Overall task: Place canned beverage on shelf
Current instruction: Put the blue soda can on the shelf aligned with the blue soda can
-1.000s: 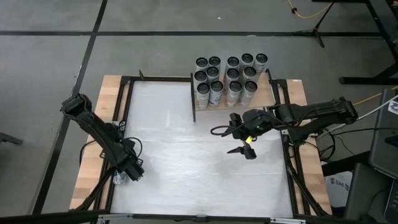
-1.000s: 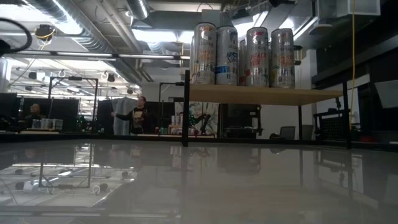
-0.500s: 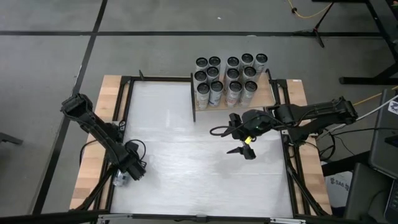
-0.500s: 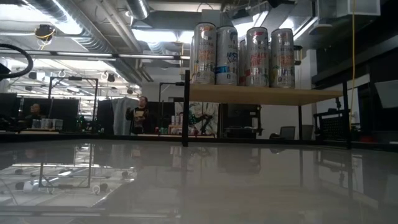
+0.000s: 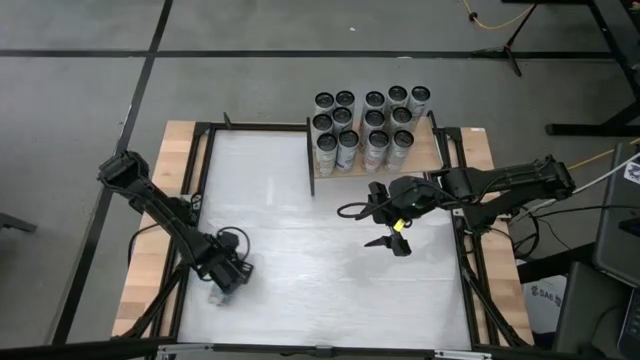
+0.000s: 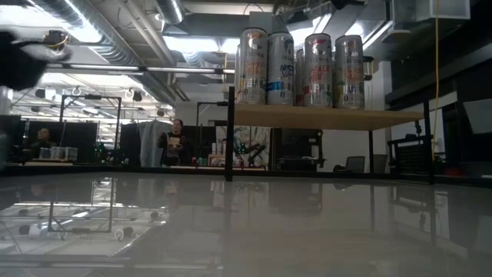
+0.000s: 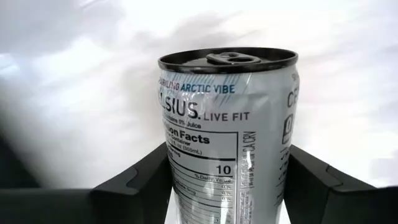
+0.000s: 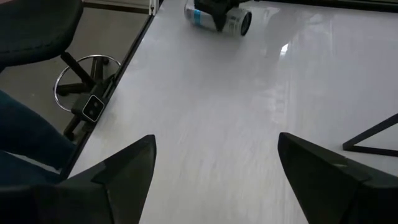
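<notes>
A white and blue beverage can (image 7: 227, 137) lies on its side on the white tabletop near the left edge (image 5: 215, 296), also seen far off in the right wrist view (image 8: 217, 17). My left gripper (image 5: 226, 275) stands over it, pointing down, shut on it. The shelf (image 5: 428, 152), a pale wood board on black posts, stands at the table's far side. Several upright cans (image 5: 370, 120) rest on it by their bases, as the low view shows (image 6: 300, 69). My right gripper (image 5: 392, 235) hovers open, in front of the shelf, with nothing between its fingers (image 8: 217, 180). My left gripper pinches the can's round side wall (image 7: 177, 180) between its two fingers (image 7: 140, 183), one on either side of the body, below the top rim. The fingers come from above and lie across the can. The can's top end (image 7: 227, 59) points away from the wrist.
Black frame rails and pale wooden strips (image 5: 150, 250) run along the table's edges. A chair base (image 8: 87, 93) stands on the floor beyond the table's edge. Bare white tabletop (image 5: 300, 250) lies between the two arms. A person (image 6: 175, 142) stands far back in the room.
My left gripper has gone from the table's left edge toward the right and tipped further down. The can, which lay at the left frame rail, now lies further in on the white top, under the gripper.
</notes>
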Tool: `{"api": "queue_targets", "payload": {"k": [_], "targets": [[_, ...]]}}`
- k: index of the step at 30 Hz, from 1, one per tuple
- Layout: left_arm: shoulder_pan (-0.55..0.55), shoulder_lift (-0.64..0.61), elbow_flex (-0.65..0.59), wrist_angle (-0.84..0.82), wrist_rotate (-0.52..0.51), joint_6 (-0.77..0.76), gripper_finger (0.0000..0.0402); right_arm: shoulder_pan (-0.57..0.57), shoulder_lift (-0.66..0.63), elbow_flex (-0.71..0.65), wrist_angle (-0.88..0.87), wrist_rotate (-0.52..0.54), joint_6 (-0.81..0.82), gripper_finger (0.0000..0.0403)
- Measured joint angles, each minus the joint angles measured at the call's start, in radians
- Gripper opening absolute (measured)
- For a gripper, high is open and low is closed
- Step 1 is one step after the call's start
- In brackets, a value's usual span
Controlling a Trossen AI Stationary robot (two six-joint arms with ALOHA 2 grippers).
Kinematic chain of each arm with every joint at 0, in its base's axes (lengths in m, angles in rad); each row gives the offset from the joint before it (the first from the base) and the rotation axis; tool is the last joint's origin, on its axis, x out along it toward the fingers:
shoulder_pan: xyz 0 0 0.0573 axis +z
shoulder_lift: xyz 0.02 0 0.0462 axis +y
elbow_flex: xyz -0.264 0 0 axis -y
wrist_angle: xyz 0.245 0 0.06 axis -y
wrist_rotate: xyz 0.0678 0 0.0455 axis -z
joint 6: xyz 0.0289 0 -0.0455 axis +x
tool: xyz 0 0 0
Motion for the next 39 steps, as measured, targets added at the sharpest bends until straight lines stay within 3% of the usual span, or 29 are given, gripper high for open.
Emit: {"api": "queue_targets", "payload": {"k": [8,13,16,22,26,33,39], "targets": [[0.101,0.0,0.034,0.342,-0.321,0.247,0.0219,0.0,0.0,0.0,-0.008,-0.001,0.0,0.0325],[0.182,0.008,0.034,0.603,-0.52,0.516,0.0219,0.0,-0.001,0.001,-0.048,-0.002,0.003,0.0325],[0.231,0.037,0.035,0.788,-0.566,0.744,0.0219,0.0,-0.001,0.001,-0.08,-0.001,0.033,0.0325],[0.31,0.144,0.035,1.169,-0.501,1.156,0.0219,0.0,-0.001,0.001,-0.106,-0.009,0.083,0.0325],[0.359,0.208,0.035,1.385,-0.414,1.322,0.0219,0.0,-0.001,0.002,-0.105,-0.05,0.085,0.0325],[0.435,0.261,0.035,1.628,-0.222,1.41,0.0219,0.0,-0.001,0.002,-0.036,-0.064,0.089,0.0325],[0.464,0.261,0.035,1.702,-0.182,1.448,0.0219,0.0,-0.001,0.002,0.108,-0.064,0.111,0.0325]]}}
